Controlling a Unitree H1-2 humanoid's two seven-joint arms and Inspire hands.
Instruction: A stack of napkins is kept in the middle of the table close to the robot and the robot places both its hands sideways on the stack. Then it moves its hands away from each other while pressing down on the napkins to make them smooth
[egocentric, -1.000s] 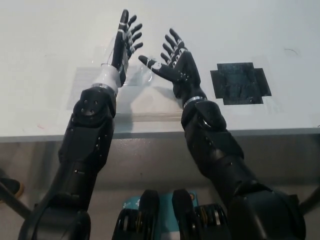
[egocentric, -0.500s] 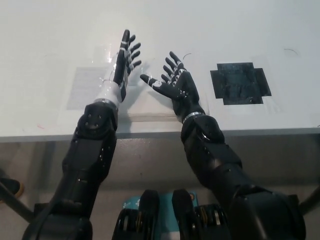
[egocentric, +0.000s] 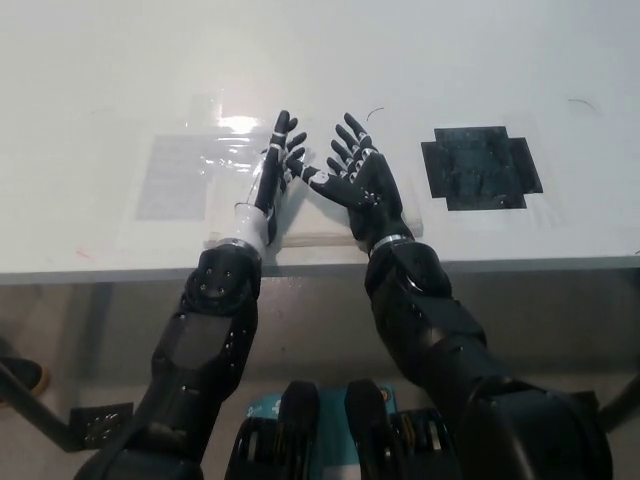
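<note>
Both hands sit open and empty, fingers spread, left hand edge-on and right hand edge-on too, close together over the napkin stack at the table's near edge, so the spread runs sideways along that edge.

A: What fills the view?
B: A broad white table with a pale front edge, glare near its middle.
A: And below?
B: Grey floor, dim, under the table's edge.
</note>
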